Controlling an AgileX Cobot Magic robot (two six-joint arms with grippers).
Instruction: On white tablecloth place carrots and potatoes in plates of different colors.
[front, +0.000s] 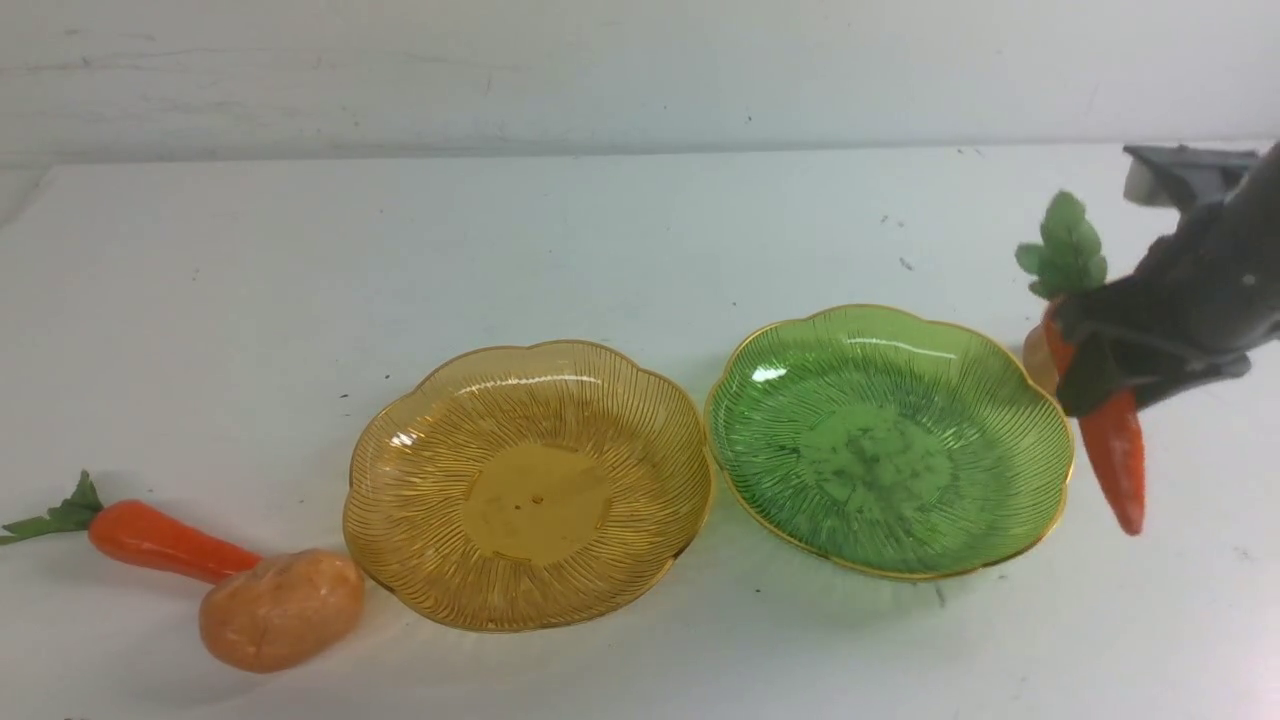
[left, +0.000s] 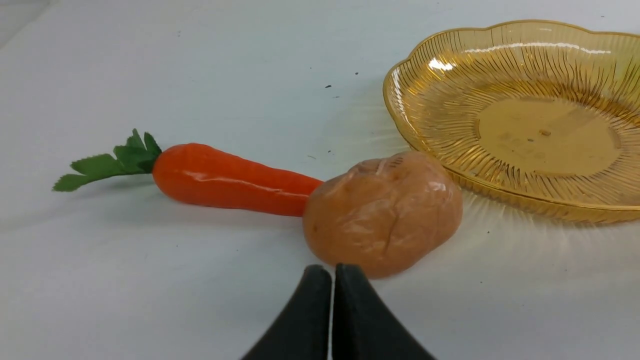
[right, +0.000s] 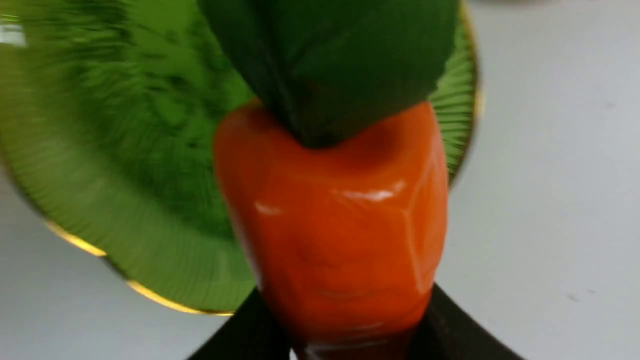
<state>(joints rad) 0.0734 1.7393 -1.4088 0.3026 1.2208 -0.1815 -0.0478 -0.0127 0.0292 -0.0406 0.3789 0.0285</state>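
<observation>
White tablecloth (front: 600, 250) covers the whole table in front of me, with a pale wall (front: 640, 70) behind. My right gripper (front: 1085, 365) is clamped around one carrot (front: 1118, 455), held above the cloth at three o'clock of the green plate (front: 890, 440), tip down and leaves up. My left gripper (left: 332, 300) is pressed closed on nothing, just short of the potato (front: 282, 608). That potato lies at eight o'clock of the amber plate (front: 530, 490), close to its rim. The other carrot (front: 160, 540) lies at the potato's ten o'clock, tip against it. The green plate sits at three o'clock of the amber one, rims almost meeting.
</observation>
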